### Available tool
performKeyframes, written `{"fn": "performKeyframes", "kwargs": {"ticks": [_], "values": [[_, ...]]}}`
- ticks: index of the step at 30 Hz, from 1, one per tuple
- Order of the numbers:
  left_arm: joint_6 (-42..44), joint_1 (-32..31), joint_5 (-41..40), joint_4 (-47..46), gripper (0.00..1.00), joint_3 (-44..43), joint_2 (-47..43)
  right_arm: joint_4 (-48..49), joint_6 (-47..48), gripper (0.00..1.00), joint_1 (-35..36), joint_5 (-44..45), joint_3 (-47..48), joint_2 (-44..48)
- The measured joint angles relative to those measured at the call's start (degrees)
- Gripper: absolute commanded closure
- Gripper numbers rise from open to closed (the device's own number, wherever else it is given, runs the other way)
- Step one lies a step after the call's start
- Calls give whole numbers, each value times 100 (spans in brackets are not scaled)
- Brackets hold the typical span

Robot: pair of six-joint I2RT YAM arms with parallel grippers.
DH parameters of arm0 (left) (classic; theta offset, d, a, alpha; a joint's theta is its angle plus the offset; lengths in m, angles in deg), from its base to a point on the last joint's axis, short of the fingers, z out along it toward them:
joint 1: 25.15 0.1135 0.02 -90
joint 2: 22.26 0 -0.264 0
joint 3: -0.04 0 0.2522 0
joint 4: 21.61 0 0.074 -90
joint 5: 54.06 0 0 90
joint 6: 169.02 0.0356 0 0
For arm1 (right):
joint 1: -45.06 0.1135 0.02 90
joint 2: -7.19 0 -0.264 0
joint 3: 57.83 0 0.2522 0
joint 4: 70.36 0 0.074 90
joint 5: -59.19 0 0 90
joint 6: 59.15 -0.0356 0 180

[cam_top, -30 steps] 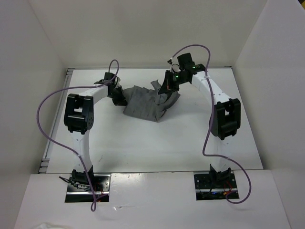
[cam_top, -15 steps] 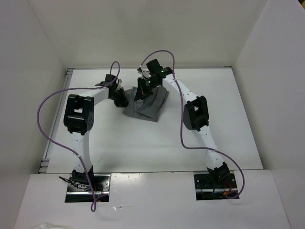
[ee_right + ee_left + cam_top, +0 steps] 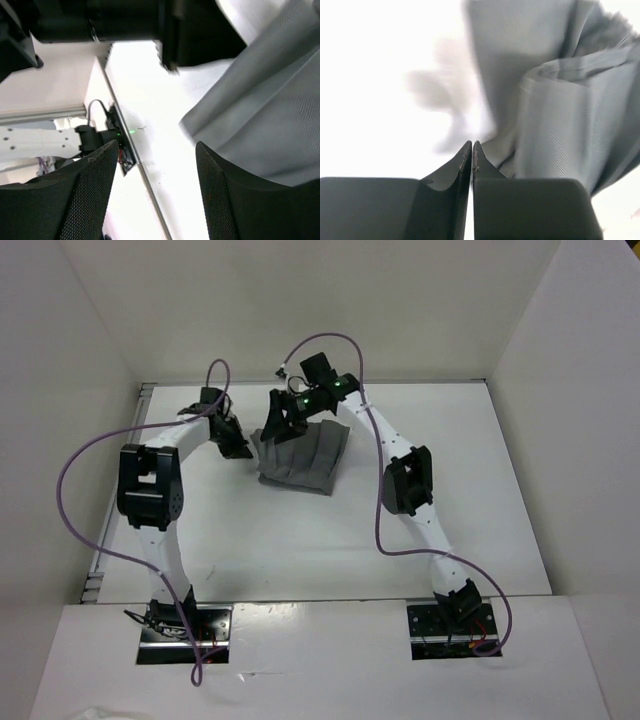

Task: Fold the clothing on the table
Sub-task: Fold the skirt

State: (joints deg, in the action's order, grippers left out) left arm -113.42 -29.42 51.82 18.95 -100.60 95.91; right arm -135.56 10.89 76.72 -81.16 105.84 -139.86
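Clothing: You are looking at the grey clothing (image 3: 305, 455) lying as a creased, partly folded heap, with ridges running along its length.
Where it is: It is sitting on the far middle part of the white counter (image 3: 300, 550), between the two wrists and well apart from the arm bases.
Left end effector: Your left end effector (image 3: 235, 443) is sitting low, just beside the heap's left edge. Its fingers (image 3: 462, 165) are pressing together tip to tip, and nothing is showing between them. In the left wrist view, grey fabric is bunching just beyond and to the right of the tips. You cannot tell whether it is touching them.
Right end effector: Your right end effector (image 3: 278, 423) is hovering over the heap's far left corner. Its jaws are standing wide apart and gripping nothing. Through the gap the right wrist view is showing bare counter, with fabric spreading away to the right.
Arms: The right arm is reaching across from its base to the heap. The left arm is bending inward toward the same spot.
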Motion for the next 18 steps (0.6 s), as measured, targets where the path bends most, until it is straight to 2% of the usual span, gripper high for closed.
{"fn": "performKeyframes", "kwargs": {"ticks": [3,6,10,13,15,18], "values": [[120,166,-619,378,87,-122,-573,17,-68,31,-144,114,-83,492],[334,107,-629,601,86,-566,-1091,37,-111,36,-505,308,-472,1314],[544,-304,608,184,86,-734,-1624,66,-111,38,-1167,457,-981,2140],[551,-573,1735,-326,87,-535,-1574,76,-90,38,-1510,581,-1309,2332],[551,-610,2153,-531,87,-310,-1303,61,-50,38,-1545,669,-1545,2323],[549,-476,2306,-660,87,208,-756,-46,-4,38,-1473,730,-1827,2267]]}}
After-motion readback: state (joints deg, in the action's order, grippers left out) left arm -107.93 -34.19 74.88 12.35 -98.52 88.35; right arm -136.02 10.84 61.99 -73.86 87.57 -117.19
